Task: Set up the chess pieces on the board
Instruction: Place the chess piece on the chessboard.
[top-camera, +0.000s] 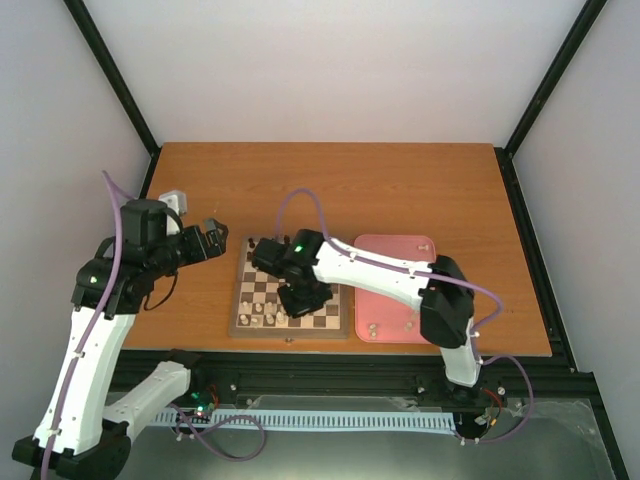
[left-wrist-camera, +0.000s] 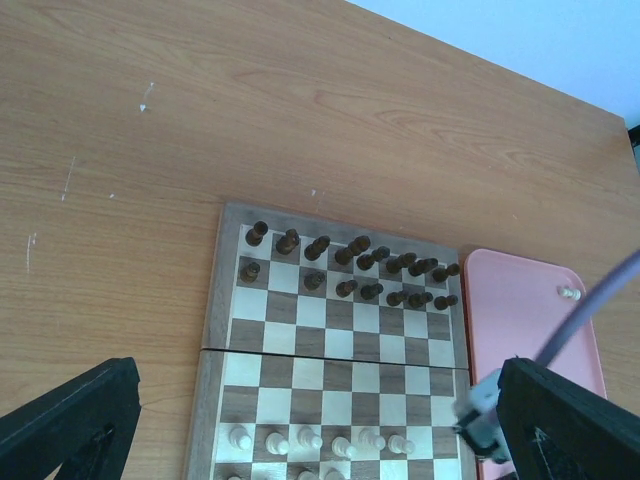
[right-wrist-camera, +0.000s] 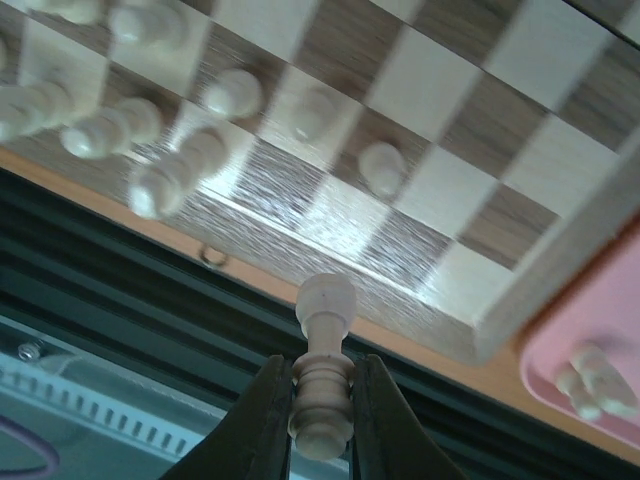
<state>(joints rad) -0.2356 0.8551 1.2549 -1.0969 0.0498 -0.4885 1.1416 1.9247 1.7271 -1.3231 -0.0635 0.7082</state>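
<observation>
Gripping a small cream-white chessman (right-wrist-camera: 325, 310) by its stem, the right gripper (right-wrist-camera: 320, 365) hangs over the near border of the square wooden chessboard (right-wrist-camera: 480, 130), the piece's long axis running along the fingers (right-wrist-camera: 262, 425), its round head poking past the tips toward vacant near-row squares, so this arm looks the one to place it. The left gripper (top-camera: 212, 240) stands wide open, holding nothing, off the board's left side. Only the right wrist view shows the grasp, hidden from above by the arm; only the left wrist view lays out the dark brown chessmen (left-wrist-camera: 350, 265) filling the far rows.
</observation>
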